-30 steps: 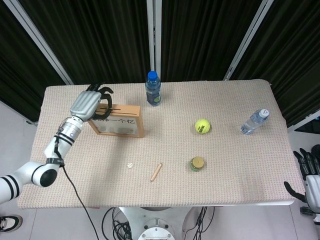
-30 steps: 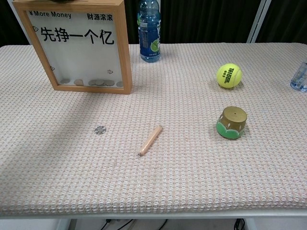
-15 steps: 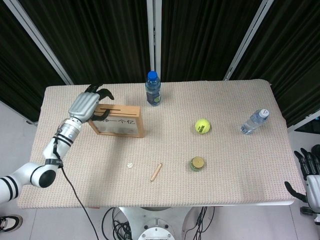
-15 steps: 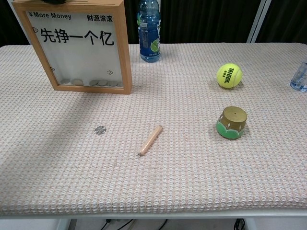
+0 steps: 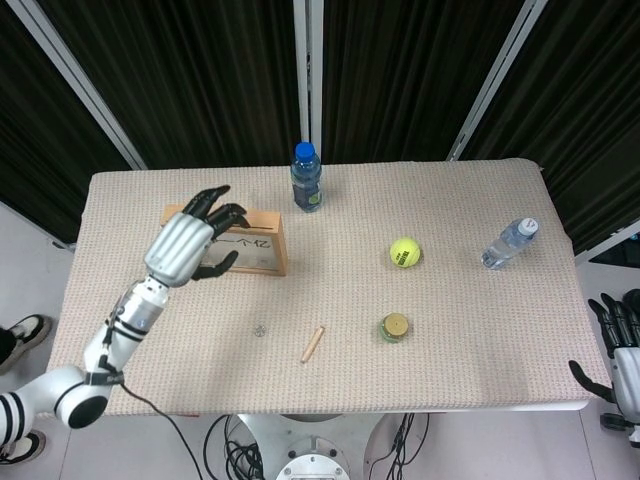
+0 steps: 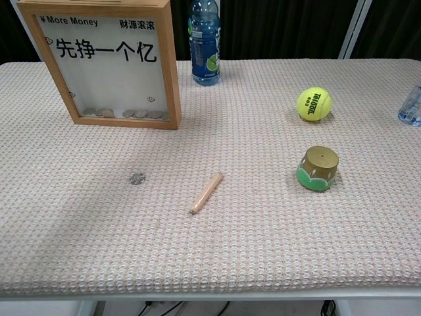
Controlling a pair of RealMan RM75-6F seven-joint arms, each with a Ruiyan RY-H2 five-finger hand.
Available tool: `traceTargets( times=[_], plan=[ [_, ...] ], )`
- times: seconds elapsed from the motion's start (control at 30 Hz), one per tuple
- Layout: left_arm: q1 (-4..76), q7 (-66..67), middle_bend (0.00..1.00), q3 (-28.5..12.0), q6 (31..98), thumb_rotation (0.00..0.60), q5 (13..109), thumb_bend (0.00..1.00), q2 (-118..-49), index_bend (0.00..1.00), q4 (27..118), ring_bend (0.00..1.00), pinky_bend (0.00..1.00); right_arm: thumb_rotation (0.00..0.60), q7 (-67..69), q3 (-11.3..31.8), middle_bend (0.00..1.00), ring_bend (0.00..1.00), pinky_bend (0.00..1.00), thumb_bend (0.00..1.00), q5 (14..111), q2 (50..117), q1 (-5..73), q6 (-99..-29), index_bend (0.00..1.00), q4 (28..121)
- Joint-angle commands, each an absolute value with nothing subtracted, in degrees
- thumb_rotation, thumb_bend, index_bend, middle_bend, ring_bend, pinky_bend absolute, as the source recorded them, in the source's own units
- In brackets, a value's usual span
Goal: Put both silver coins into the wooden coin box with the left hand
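Observation:
The wooden coin box (image 5: pixel 258 251) (image 6: pixel 112 62) stands upright at the back left of the table, with several coins lying at the bottom behind its clear front. One silver coin (image 5: pixel 260 328) (image 6: pixel 137 177) lies on the cloth in front of the box. My left hand (image 5: pixel 190 246) hovers above the box's left half with its fingers spread and nothing in them; it hides that part of the box. It shows only in the head view. My right hand (image 5: pixel 624 360) hangs off the table's right edge, fingers apart and empty.
A wooden peg (image 5: pixel 313 343) (image 6: pixel 206 192) lies right of the coin. A blue bottle (image 5: pixel 306 178) (image 6: pixel 204 41) stands behind the box. A tennis ball (image 5: pixel 404 251) (image 6: pixel 314 104), a small green-and-gold pot (image 5: pixel 396 327) (image 6: pixel 318 168) and a clear bottle (image 5: pixel 509 243) lie to the right.
My left hand has lifted off the top of the coin box, moved toward the table's front and opened its fingers. The box has not tipped. The loose coin has not moved.

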State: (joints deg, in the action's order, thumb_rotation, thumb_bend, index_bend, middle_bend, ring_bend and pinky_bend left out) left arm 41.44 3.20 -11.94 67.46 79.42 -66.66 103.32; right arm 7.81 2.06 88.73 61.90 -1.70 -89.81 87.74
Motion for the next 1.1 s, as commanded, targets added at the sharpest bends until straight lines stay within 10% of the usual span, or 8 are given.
traceTargets(
  times=[0.03, 0.43, 1.1],
  plan=[
    [34.68, 4.0, 0.26, -4.44, 74.54, 0.6, 89.12, 0.36, -69.2, 0.36, 106.45, 0.06, 0.14, 0.6, 8.25, 1.9, 0.0, 0.0, 0.0, 0.18, 88.74, 62.09, -1.71, -89.65, 0.0, 87.31],
    [27.09, 0.38, 0.28, 4.22, 78.34, 0.6, 96.0, 0.34, -82.18, 0.4, 89.89, 0.08, 0.14, 0.6, 9.15, 1.35, 0.0, 0.0, 0.0, 0.18, 89.25, 62.8, -2.35, -90.5, 0.0, 86.03],
    [30.58, 0.44, 0.27, 0.74, 70.58, 0.6, 94.53, 0.24, -99.22, 0.41, 66.89, 0.08, 0.14, 0.6, 8.66, 1.66, 0.0, 0.0, 0.0, 0.18, 87.9, 62.34, -2.83, -90.36, 0.0, 86.41]
  ],
)
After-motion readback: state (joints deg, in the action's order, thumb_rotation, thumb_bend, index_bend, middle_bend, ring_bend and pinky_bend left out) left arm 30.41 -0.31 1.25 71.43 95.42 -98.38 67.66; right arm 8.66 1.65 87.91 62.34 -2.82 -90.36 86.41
